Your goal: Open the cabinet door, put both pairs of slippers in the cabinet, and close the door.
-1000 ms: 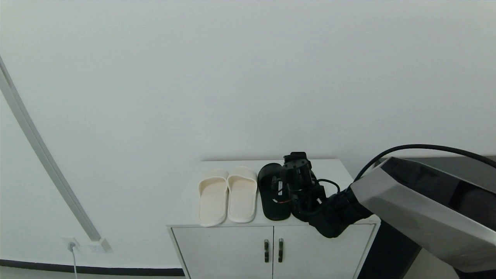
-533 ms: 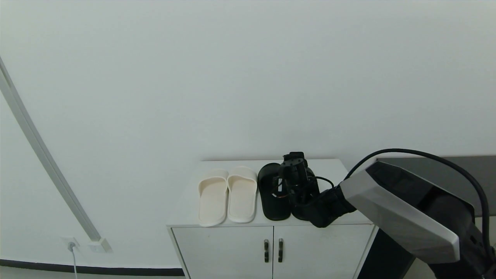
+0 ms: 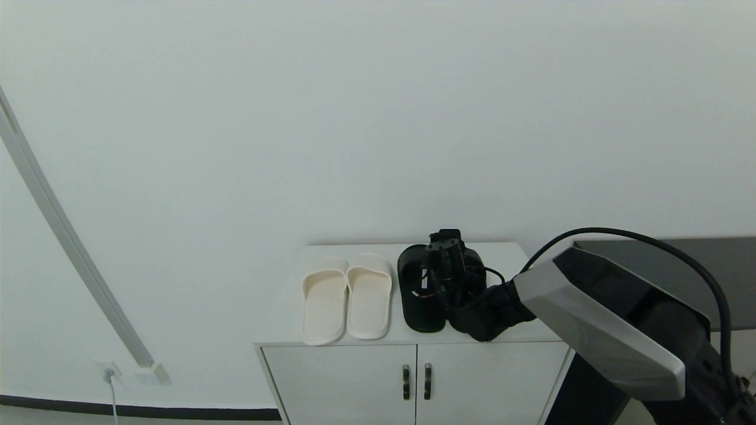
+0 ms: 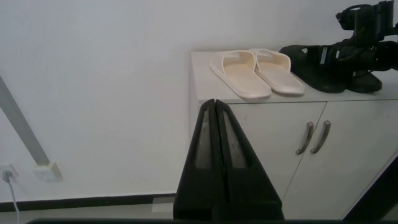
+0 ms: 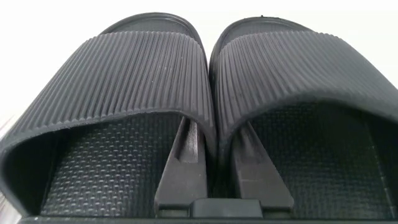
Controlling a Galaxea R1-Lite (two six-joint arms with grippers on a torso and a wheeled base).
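The right gripper (image 5: 217,167) grips the black slippers (image 3: 419,298) on top of the cabinet (image 3: 354,378), low in the middle. The white slippers (image 3: 346,298) sit just left. The left gripper (image 4: 216,149) is clenched, empty.

Count on inspection: two white slippers (image 3: 323,298), two black slippers (image 5: 137,81), one cabinet (image 3: 287,321), two doors (image 3: 342,383), two handles (image 3: 406,381), one wall socket (image 3: 108,372).

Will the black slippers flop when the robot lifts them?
Probably only a little: the black slippers have thick ribbed straps that look fairly stiff. Moulded in one piece, they're likely light. The ribs may keep the end effector from slipping.
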